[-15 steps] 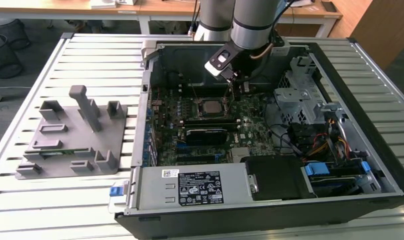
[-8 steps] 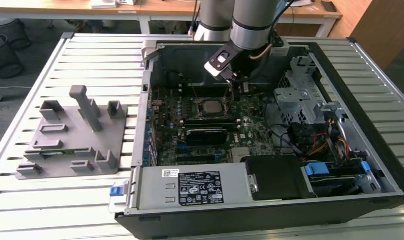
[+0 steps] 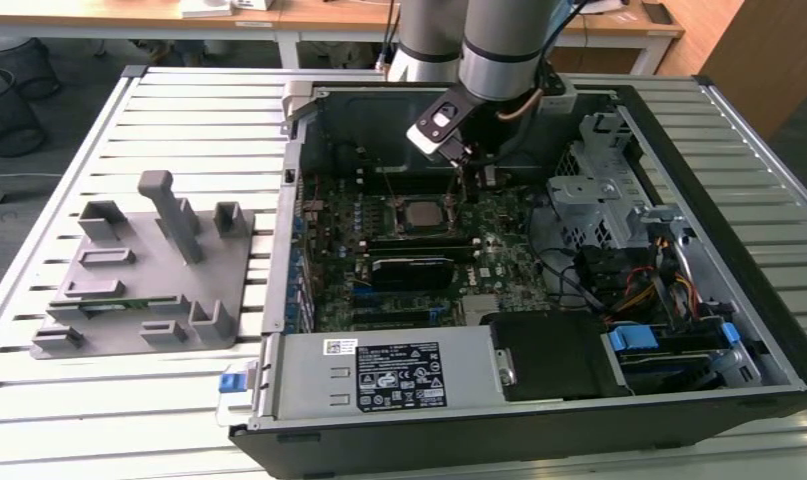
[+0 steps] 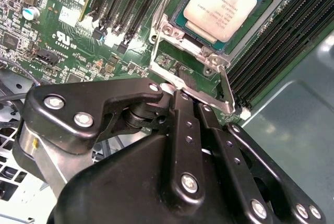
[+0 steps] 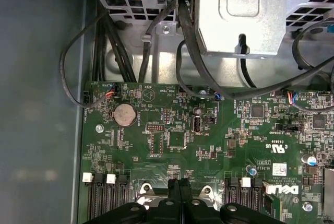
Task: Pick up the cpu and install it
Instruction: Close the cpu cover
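robot arm's gripper [image 4: 182, 96], jaws drawn together with nothing visible between them, tips at the metal socket frame [image 4: 211, 59], just beside the cpu [image 4: 225, 6] lying seated in the motherboard [image 4: 62, 31] socket. a slip off the frame could gouge the board or jar the chip askew.

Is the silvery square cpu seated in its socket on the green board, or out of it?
In: in the second wrist view the silvery square cpu lies flat inside the silver metal socket frame.
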Tool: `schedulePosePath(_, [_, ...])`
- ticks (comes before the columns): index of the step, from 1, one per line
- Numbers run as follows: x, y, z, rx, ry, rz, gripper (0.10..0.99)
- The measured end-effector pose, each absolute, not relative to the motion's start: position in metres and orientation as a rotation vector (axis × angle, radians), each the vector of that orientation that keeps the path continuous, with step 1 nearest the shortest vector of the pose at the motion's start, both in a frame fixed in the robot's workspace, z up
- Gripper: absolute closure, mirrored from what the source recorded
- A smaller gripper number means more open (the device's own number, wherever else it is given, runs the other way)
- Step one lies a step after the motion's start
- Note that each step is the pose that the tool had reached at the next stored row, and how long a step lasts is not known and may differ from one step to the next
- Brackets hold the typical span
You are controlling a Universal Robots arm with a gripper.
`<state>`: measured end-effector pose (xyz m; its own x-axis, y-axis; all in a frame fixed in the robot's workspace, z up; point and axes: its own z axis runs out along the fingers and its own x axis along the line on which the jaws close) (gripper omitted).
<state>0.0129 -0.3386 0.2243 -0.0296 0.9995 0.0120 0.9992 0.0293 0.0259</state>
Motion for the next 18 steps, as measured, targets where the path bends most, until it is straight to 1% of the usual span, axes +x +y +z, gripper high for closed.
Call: schedulePosePath(18, [0.0100, -0.3386, 0.2216, 2.182, 2.247, 0.042, 0.980])
